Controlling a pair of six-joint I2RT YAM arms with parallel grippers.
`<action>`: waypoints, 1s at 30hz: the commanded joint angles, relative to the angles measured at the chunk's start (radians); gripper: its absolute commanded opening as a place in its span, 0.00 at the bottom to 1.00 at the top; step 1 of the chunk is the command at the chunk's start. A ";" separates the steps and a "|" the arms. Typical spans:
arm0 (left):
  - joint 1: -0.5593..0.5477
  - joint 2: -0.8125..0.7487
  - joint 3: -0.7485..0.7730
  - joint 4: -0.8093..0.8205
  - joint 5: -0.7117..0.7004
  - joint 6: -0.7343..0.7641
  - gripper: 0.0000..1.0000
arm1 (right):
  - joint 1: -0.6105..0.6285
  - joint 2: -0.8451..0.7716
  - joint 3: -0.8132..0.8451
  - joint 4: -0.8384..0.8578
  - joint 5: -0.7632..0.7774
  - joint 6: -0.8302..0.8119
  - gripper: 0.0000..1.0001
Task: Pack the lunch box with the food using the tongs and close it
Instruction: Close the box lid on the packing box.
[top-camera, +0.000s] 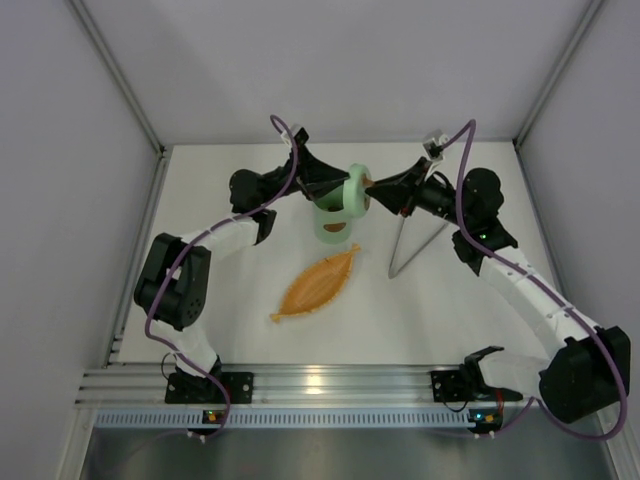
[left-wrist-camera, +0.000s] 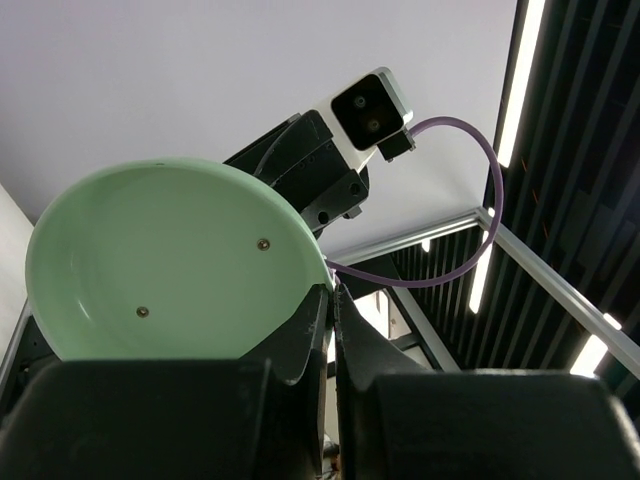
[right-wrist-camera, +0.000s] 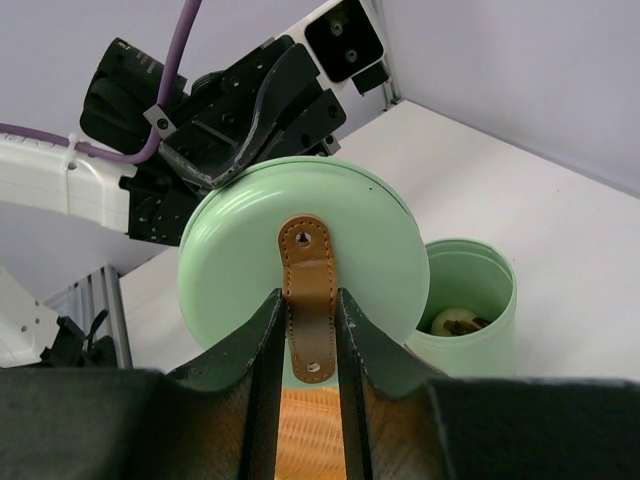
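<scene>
lid held on edge between both arms, by the open lunch box

the left jaws are clenched on the lid (top-camera: 355, 190) rim and the right jaws on its brown strap (right-wrist-camera: 308, 300), over the lunch box (top-camera: 333, 225) near the far edge of the bench (top-camera: 250, 330); the tongs (top-camera: 415, 245) lie to the right. if one grip is released early, the lid could be dropped askew. the food (right-wrist-camera: 458, 320) inside is shown in the right wrist and top external views.
</scene>
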 joint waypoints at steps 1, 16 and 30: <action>-0.020 -0.036 0.025 0.381 0.004 0.021 0.07 | 0.033 -0.051 0.070 0.020 -0.027 -0.013 0.00; -0.027 -0.039 0.055 0.309 0.022 0.061 0.27 | 0.041 -0.114 0.120 -0.067 -0.012 -0.027 0.00; -0.025 -0.145 0.090 -0.092 0.022 0.397 0.33 | 0.042 -0.126 0.186 -0.256 0.062 -0.093 0.00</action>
